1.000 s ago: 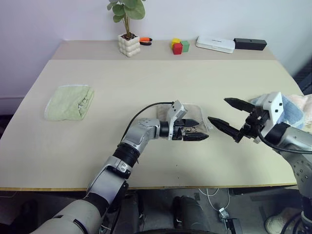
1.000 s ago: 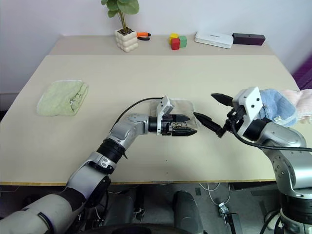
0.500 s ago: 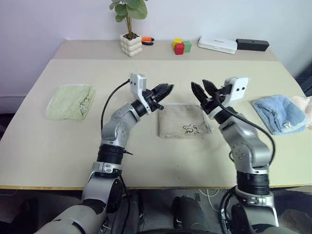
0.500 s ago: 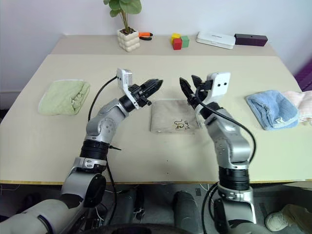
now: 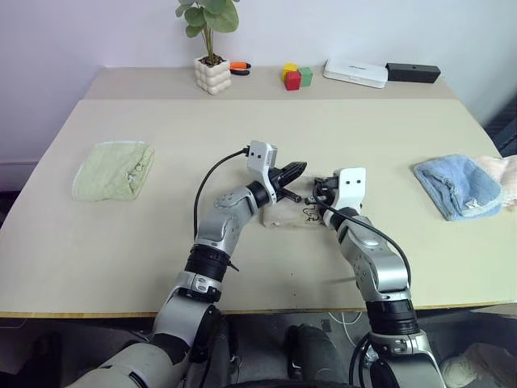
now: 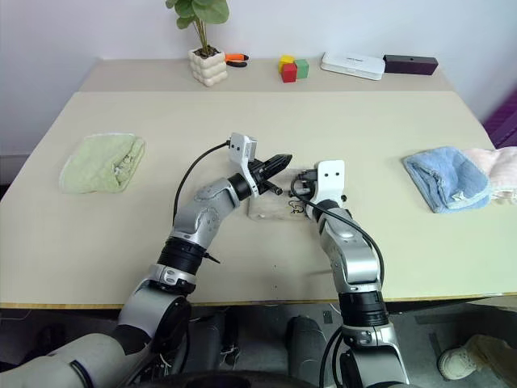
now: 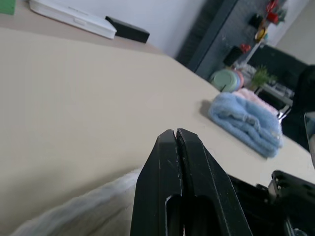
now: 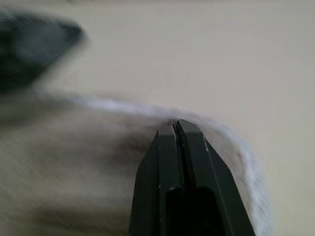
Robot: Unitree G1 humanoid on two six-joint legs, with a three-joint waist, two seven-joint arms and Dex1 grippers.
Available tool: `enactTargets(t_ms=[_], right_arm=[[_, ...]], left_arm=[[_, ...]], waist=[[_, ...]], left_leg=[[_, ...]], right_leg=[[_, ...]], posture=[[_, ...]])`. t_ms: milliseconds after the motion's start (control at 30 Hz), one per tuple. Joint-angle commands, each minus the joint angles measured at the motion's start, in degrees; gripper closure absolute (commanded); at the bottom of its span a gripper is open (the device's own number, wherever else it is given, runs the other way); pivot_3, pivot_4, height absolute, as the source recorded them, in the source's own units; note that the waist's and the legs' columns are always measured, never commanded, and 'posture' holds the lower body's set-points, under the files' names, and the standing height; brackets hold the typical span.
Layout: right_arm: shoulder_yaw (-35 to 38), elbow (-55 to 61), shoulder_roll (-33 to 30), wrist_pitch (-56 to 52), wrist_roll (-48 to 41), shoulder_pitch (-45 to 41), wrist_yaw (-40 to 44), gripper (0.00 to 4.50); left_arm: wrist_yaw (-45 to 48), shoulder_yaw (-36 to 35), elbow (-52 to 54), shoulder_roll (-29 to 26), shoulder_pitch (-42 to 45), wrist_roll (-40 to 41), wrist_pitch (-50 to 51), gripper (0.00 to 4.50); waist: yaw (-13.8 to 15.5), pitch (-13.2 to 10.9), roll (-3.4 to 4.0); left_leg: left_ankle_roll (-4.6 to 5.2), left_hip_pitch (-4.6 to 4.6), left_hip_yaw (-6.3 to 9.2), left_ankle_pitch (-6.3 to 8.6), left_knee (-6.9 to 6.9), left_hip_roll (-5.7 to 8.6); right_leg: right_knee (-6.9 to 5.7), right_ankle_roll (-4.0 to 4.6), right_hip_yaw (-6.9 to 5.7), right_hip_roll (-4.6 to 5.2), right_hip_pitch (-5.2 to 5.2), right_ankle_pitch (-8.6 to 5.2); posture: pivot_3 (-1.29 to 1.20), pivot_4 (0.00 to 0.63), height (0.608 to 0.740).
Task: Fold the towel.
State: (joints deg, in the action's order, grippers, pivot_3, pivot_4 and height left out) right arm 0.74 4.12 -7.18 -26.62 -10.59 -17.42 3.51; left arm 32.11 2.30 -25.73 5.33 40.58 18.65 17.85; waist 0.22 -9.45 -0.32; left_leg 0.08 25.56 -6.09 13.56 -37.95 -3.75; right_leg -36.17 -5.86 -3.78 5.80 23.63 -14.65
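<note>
Looking down over your arms, you see both reaching in toward the middle of the table [image 5: 161, 234], forearms converging over the towel [image 5: 284, 217], which lies as a compact beige rectangle near the table's centre, mostly hidden under the two wrists.

Left arm: elbow bent, forearm angled up and toward the centre, wrist camera block raised. Left gripper [image 5: 296, 169] points across the towel's far edge, roughly level; the left wrist view shows its fingers [image 7: 162, 196] pressed flat together with nothing between them, and the towel's white edging just below.

Right arm: upper arm near vertical, forearm tipped forward, wrist low over the towel's right part. Right gripper [image 8: 175, 129] is clenched too, tips meeting right over the towel's rounded corner; you cannot tell whether any cloth is pinched.

Off to the sides: pale green towel [image 5: 113, 170] at left, light blue towel [image 5: 459, 184] at right.
</note>
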Motion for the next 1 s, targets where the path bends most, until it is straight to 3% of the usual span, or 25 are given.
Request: enactTargets(t_ms=[33,200,433,533,633,867,933,1000], right_arm=[[0.31,-0.99,1.01,-0.69,1.06,-0.01,-1.26,4.47],[1.36,-3.39,0.49,-1.0,3.44,0.72,-3.67,4.47],[2.97,-3.23,-1.47,-0.28,5.22,1.6,-4.56,4.47],[6.24,-2.2,-0.98,-0.37,0.98,1.75,-2.86,4.47],[7.11,-0.7,-2.33,-1.43,-0.55,0.91,-0.27,3.63],[13.28,2.09,-9.21,-8.36,-7.29,-4.14,6.12,0.12],[15.44,2.71,-11.89,-12.77,-11.46,-5.93,9.32,0.0],[17.85,1.96,-14.69,-17.31,-15.0,-7.74,11.5,0.0]], left_arm=[[-1.5,1.27,-3.21,-0.31,-0.26,-2.65,0.07,4.5],[-3.28,3.34,-9.09,-3.09,-0.86,-7.66,0.05,4.5],[-4.27,-0.53,-9.2,-4.91,-0.94,-5.72,-0.57,4.5],[-4.01,-2.06,-8.39,-4.72,-1.03,-4.2,0.3,4.5],[-0.13,-2.0,-5.13,-5.45,-1.93,-2.29,1.44,4.5],[4.35,-3.48,6.13,-7.39,-3.58,2.99,4.42,1.21],[5.48,-3.69,9.03,-9.04,-3.85,3.1,2.83,0.14],[7.1,-4.31,11.62,-10.77,-3.69,4.03,2.42,0.06]], waist=[[-0.01,0.01,0.0],[0.11,0.1,-0.05],[-0.12,0.17,-0.04],[0.0,0.17,-0.04],[-0.19,0.16,-0.03],[-0.97,0.07,0.07],[-0.95,0.07,0.08],[-0.94,0.06,0.08]], left_leg=[[0.0,-0.01,0.0,0.0,0.0,0.0],[0.0,-0.1,0.04,0.0,-0.01,0.0],[0.0,-0.22,0.08,0.01,-0.02,-0.03],[0.0,-0.21,0.07,0.01,-0.03,-0.03],[0.0,-0.2,0.06,0.01,-0.04,-0.03],[0.0,-0.11,0.04,0.01,0.03,-0.03],[0.0,-0.11,0.04,0.01,0.04,-0.03],[0.0,-0.1,0.03,0.01,0.05,-0.04]], right_leg=[[0.0,0.0,0.0,0.0,-0.01,0.0],[0.01,0.0,-0.01,0.0,-0.12,0.0],[0.03,0.06,-0.01,0.01,-0.22,-0.02],[0.03,0.04,-0.01,0.01,-0.22,-0.01],[0.03,0.03,0.0,0.01,-0.21,-0.01],[-0.02,0.01,0.02,0.01,-0.06,0.0],[-0.02,0.01,0.02,0.0,-0.05,0.0],[-0.01,0.01,0.02,0.0,-0.04,0.0]], posture=[[0.0,0.15,0.735],[0.0,0.15,0.735],[0.0,0.15,0.735],[0.0,0.15,0.735],[0.0,0.15,0.735],[0.0,0.15,0.735],[0.0,0.15,0.735],[0.0,0.15,0.735]])
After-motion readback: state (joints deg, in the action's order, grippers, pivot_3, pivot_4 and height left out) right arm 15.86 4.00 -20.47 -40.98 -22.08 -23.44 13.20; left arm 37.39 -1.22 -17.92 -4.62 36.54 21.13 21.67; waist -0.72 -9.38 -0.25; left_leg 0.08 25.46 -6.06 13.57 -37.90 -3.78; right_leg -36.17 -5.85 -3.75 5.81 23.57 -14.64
